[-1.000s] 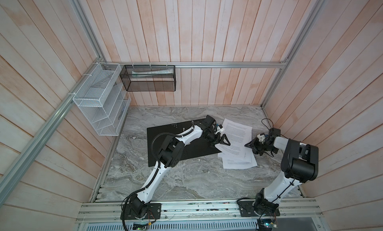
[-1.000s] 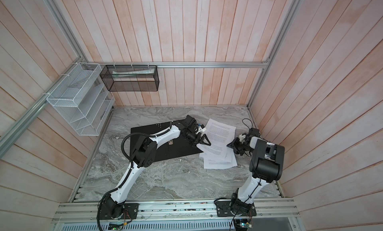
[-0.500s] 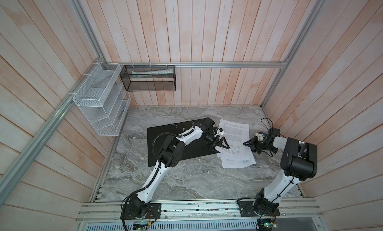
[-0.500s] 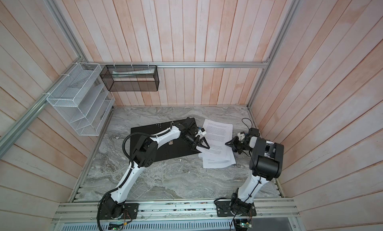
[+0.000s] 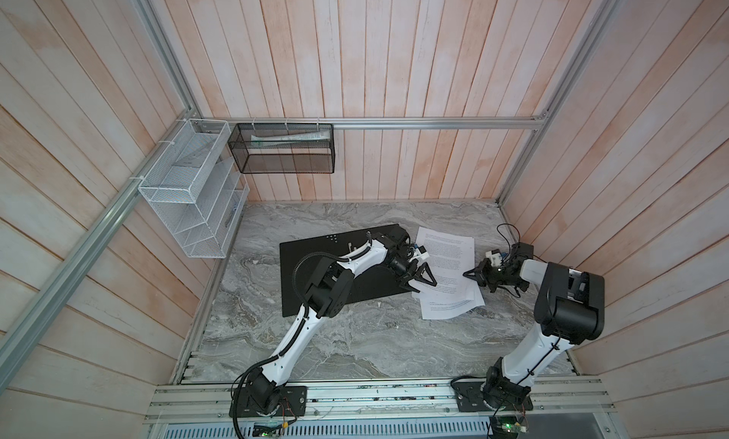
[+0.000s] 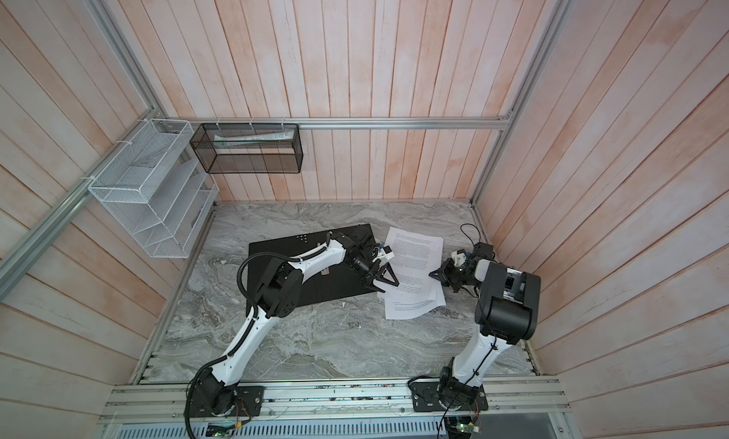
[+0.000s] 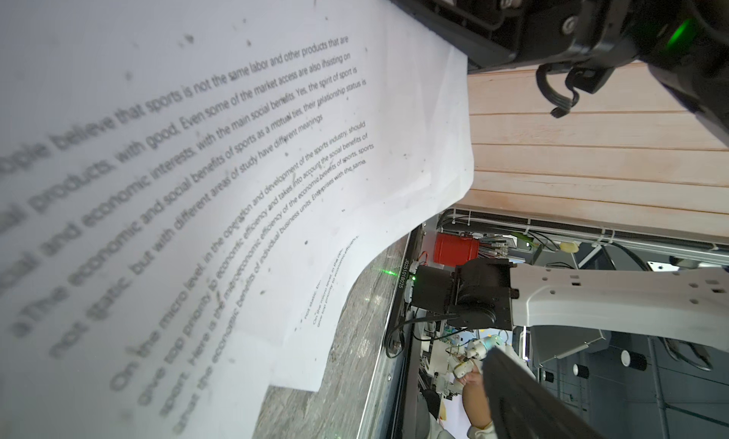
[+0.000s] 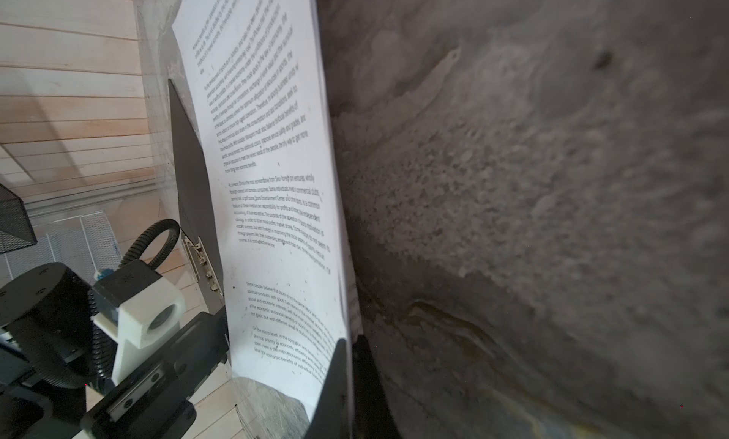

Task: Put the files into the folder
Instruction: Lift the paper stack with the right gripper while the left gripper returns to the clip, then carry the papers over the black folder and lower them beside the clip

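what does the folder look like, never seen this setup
Start at the grey marble table. Near its middle, under the left arm, the folder lies opened flat. It is black, while the papers beside it are printed white.

Matt white paper files (image 5: 445,255), matt black folder (image 5: 374,287), smooth veined stone-look table (image 5: 355,346), pale wooden walls (image 5: 394,62).

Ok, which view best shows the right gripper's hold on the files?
Right wrist view: the right gripper is seen close up, shut on the edge of the files. Both top views show it small; the left wrist view crops it.
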Available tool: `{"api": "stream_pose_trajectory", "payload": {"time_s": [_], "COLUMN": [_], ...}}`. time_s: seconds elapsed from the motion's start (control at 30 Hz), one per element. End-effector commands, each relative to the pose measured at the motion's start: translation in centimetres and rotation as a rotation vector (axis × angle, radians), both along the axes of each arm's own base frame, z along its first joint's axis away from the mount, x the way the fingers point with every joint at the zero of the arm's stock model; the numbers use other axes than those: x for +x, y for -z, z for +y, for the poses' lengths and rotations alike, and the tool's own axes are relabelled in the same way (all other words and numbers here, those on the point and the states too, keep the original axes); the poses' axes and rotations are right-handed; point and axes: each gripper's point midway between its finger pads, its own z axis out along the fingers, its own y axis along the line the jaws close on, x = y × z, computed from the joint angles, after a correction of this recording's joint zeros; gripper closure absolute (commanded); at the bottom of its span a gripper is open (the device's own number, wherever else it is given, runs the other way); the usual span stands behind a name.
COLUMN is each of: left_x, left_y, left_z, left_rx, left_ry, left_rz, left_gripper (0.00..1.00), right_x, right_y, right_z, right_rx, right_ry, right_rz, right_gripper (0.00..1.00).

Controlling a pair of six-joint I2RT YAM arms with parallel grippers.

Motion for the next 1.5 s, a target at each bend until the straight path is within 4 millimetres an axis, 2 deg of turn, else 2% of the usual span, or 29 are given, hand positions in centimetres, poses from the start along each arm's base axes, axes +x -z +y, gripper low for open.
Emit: {"api": "stream_pose_trajectory", "payload": {"time_s": [0.0,0.2,0.33,0.47,0.57,0.67,0.8,0.9,1.0,1.1,1.2,1.27,1.3,1.47], "left_x": [1.5,2.7,2.6,4.7,7.3,9.6,11.6,11.9,12.0,12.5,13.0,13.3,13.5,14.5], "left_y": [-2.7,-8.0,-11.2,-14.7,-15.2,-14.3,-10.2,-7.2,-5.2,-3.7,-3.0,-3.1,-3.3,-5.0], "left_z": [1.0,4.1,6.9,11.0,15.1,19.2,23.3,24.7,25.2,25.9,26.7,27.2,27.7,30.0], "left_rx": [0.003,0.006,-0.007,-0.039,0.014,0.058,0.177,0.228,0.255,0.293,0.312,0.306,0.301,0.236], "left_ry": [-0.007,-0.007,-0.015,-0.122,-0.238,-0.359,-0.475,-0.504,-0.512,-0.554,-0.575,-0.589,-0.599,-0.651], "left_rz": [-0.135,-0.353,-0.355,-0.395,-0.491,-0.502,-0.457,-0.432,-0.413,-0.370,-0.363,-0.360,-0.358,-0.333], "left_gripper": [0.00,0.00,0.00,0.00,0.00,0.00,0.00,0.00,0.00,0.00,0.00,0.00,0.00,0.00], "right_x": [0.5,0.9,0.9,1.0,1.3,1.6,2.2,2.6,2.8,2.5,2.0,1.6,1.6,1.7], "right_y": [-3.4,-9.5,-12.7,-15.3,-17.6,-20.1,-22.9,-24.5,-26.3,-28.1,-29.3,-29.2,-28.5,-21.6], "right_z": [-0.2,-0.4,-0.4,0.4,1.2,2.1,4.4,7.4,11.1,14.1,16.3,17.1,17.2,17.9], "right_rx": [-0.038,-0.084,-0.110,-0.121,-0.134,-0.140,-0.129,-0.106,-0.065,0.001,0.088,0.133,0.147,0.216], "right_ry": [0.008,0.040,0.046,0.021,-0.002,-0.017,-0.073,-0.151,-0.245,-0.326,-0.391,-0.432,-0.440,-0.480], "right_rz": [-0.077,-0.217,-0.286,-0.337,-0.380,-0.432,-0.492,-0.528,-0.576,-0.629,-0.677,-0.695,-0.692,-0.577], "right_gripper": [1.00,1.00,1.00,1.00,1.00,1.00,1.00,1.00,1.00,1.00,1.00,1.00,1.00,1.00]}}
